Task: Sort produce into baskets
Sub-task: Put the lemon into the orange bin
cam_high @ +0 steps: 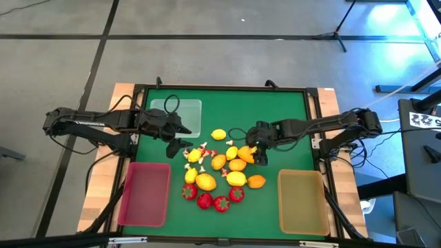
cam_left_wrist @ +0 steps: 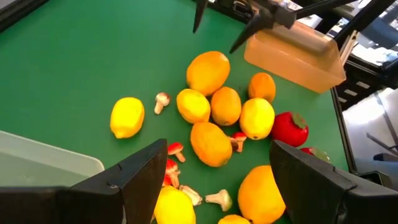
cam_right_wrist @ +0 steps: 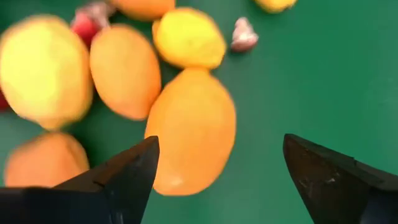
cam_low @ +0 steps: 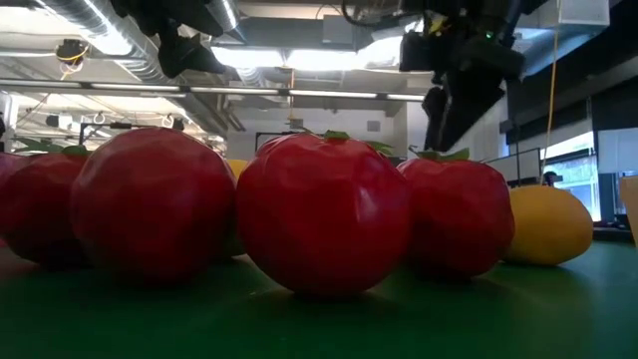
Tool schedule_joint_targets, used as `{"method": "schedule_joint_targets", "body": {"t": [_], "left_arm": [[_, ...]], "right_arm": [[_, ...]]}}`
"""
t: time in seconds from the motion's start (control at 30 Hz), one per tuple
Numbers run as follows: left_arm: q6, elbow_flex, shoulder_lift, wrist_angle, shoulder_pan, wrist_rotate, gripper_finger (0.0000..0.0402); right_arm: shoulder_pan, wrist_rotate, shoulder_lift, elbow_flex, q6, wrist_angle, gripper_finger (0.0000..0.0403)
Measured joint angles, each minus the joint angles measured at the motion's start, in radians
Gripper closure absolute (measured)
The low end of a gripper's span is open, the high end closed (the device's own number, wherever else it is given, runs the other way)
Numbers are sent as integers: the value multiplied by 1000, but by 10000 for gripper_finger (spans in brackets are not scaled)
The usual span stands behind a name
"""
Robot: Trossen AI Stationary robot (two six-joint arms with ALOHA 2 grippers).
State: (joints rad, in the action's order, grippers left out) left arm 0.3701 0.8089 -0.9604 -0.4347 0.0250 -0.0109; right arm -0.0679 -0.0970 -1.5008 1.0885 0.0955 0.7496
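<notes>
The produce lies in a heap mid-table: yellow lemons, orange fruits, red strawberries at the near side, and tiny white-and-red bits. My right gripper is open just over the heap's right end. Its fingers stand on either side of an orange fruit and are apart from it. My left gripper is open above the heap's left end, over lemons and small bits. It holds nothing. The strawberries fill the low view.
A clear basket stands at the far left of the green mat. A red/pink basket stands near left and a tan basket near right. One lemon lies apart, far of the heap. Bare mat lies between the heap and the baskets.
</notes>
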Motion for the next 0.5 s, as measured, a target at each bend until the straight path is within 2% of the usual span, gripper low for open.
{"method": "schedule_joint_targets", "body": {"t": [0.13,0.3,0.5], "left_arm": [[24,0,0,-3,0,-1,123],[24,0,0,-4,0,-1,123],[20,0,0,-4,0,-1,123]], "right_arm": [[-28,2,-21,0,-25,13,63],[-25,40,-21,0,38,-14,63],[-17,-19,-63,-1,1,-24,63]]}}
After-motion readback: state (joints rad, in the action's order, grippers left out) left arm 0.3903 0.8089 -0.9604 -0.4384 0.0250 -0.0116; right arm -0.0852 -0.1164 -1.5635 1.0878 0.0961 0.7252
